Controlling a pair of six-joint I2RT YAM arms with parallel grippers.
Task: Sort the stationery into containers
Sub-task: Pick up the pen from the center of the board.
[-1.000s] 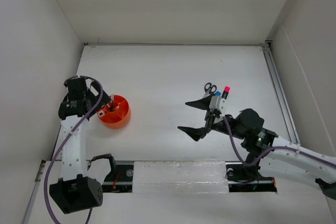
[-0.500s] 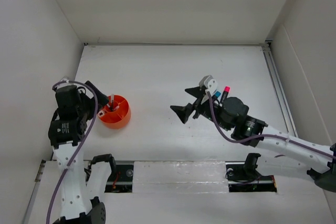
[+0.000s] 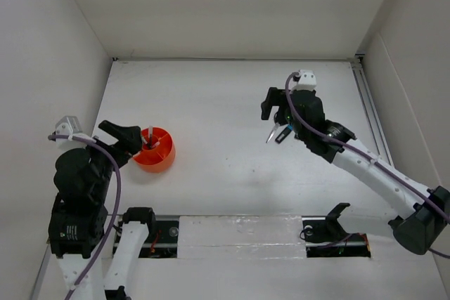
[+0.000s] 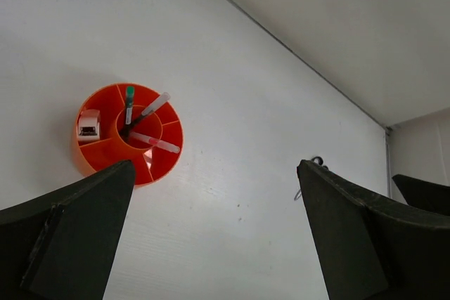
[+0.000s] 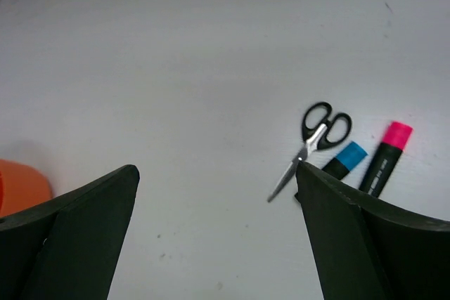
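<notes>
The orange cup (image 3: 156, 151) stands at the left of the table, split into compartments. In the left wrist view the cup (image 4: 105, 156) holds a few pens (image 4: 144, 124) in its middle and a white eraser (image 4: 88, 124) in an outer section. My left gripper (image 4: 214, 166) hangs open and empty, above and beside the cup. Black-handled scissors (image 5: 313, 142), a blue highlighter (image 5: 344, 158) and a pink highlighter (image 5: 388, 154) lie together on the table. My right gripper (image 5: 216, 168) is open and empty above them, slightly to their left. From above, the right arm hides most of them; only the scissors' blade (image 3: 271, 134) and part of the blue highlighter show.
White walls enclose the table on the left, far and right sides. A metal rail (image 3: 373, 124) runs along the right edge. Both arm bases stand at the near edge. The cup's rim (image 5: 21, 184) shows at the left of the right wrist view.
The left arm has risen beside the cup. The right arm has swung farther out, now over the scissors and highlighters. Both grippers stayed open.
</notes>
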